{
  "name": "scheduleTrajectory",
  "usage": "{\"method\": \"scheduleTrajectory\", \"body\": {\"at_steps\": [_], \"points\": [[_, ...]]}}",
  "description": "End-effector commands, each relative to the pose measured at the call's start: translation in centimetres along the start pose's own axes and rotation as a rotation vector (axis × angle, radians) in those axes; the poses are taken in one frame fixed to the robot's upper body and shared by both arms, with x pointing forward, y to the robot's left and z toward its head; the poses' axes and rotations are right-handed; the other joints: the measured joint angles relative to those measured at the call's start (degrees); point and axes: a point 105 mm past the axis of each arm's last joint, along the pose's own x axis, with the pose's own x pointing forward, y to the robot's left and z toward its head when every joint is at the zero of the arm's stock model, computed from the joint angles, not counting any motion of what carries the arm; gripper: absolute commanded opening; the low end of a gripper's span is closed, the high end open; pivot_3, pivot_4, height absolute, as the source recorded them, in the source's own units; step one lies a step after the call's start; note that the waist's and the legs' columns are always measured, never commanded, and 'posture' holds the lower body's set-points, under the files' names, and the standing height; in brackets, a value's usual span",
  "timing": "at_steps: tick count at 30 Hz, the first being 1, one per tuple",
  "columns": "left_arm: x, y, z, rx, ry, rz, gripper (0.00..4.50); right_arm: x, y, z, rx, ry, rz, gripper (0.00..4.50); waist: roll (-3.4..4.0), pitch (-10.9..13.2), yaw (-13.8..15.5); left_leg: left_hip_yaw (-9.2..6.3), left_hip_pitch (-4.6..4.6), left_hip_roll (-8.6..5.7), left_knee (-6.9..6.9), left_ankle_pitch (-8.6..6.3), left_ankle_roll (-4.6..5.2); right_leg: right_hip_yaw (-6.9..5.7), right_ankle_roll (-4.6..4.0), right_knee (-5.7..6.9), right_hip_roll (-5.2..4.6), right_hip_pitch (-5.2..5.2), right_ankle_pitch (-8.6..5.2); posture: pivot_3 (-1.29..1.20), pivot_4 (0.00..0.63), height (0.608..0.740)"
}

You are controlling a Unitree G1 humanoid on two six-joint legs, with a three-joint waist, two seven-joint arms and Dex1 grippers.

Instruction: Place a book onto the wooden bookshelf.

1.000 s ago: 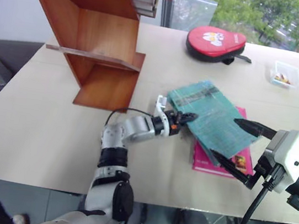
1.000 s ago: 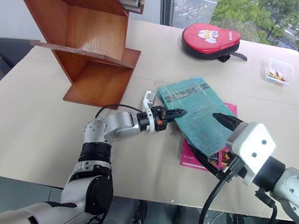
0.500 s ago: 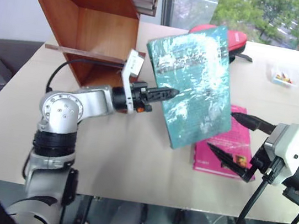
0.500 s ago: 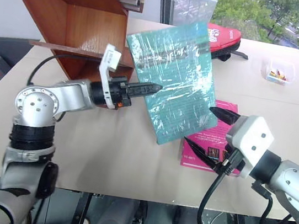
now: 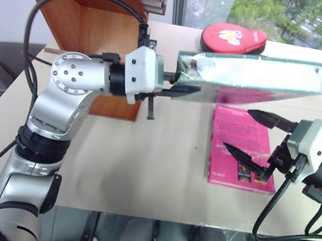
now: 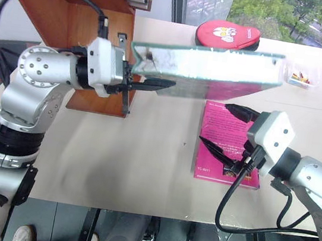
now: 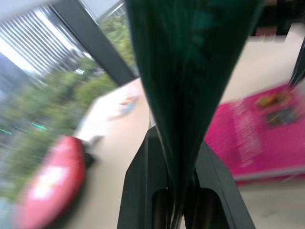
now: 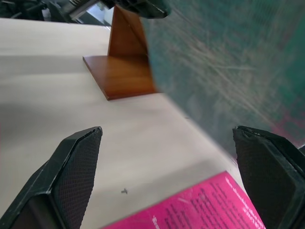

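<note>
Left gripper [image 5: 180, 90] clamped on the book [image 5: 257, 77], held level above the table [image 5: 142, 166] beside the wooden bookshelf [image 5: 97, 21]. Right gripper [image 5: 254, 142] spread wide over the pink book [image 5: 235, 146], holding nothing.

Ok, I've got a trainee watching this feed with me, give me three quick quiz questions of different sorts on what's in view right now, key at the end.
1. True or false: the left gripper is shut on the teal book, holding it up off the table.
2. Multiple choice: what lies flat on the table under the right gripper? A) a pink book B) a red pouch C) a clear box
3. Short answer: are the right gripper's fingers open or shut, and do they hold anything?

Key: 1 true. 2 A, the pink book. 3 open, holding nothing.
</note>
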Motion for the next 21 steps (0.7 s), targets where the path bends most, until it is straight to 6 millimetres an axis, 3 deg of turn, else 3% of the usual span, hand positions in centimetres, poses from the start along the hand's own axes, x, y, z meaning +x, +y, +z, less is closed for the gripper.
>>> {"method": "scheduleTrajectory", "body": {"at_steps": [1, 7, 18, 21], "points": [[-2.8, 4.3, 2.9, 0.145, 0.029, 0.088, 0.02, 0.0, -0.3, 0.6, -0.034, -0.037, 0.004, 4.50, -0.02, 0.04, -0.13, 0.02, 0.00, 0.00, 0.00, 0.00, 0.00, 0.02, 0.07, -0.01, 0.00, 0.00, -0.04, 0.00, 0.150, 0.740], [-6.2, 7.5, 5.1, 0.076, 0.151, 0.121, 0.02, 0.4, -1.0, 0.1, -0.040, -0.057, 0.026, 4.50, -0.03, 0.22, -0.68, -0.01, 0.01, 0.00, -0.02, -0.01, 0.01, 0.03, 0.20, 0.04, 0.01, -0.03, -0.12, 0.00, 0.150, 0.740], [-15.9, 6.9, 3.0, 0.107, 0.857, -0.078, 0.02, 2.0, -2.8, 0.5, -0.087, -0.119, 0.104, 4.50, -0.11, 0.65, -1.52, 0.12, -0.05, 0.01, -0.01, -0.01, 0.01, 0.15, 0.23, 0.17, 0.02, -0.24, -0.15, 0.00, 0.150, 0.740], [-17.4, 6.6, 3.3, 0.083, 0.967, -0.085, 0.02, 2.4, -3.1, 0.5, -0.097, -0.132, 0.119, 4.50, -0.16, 0.71, -1.43, 0.18, -0.11, 0.00, -0.02, -0.01, 0.01, 0.20, 0.23, 0.17, 0.02, -0.32, -0.15, 0.00, 0.150, 0.740]]}}
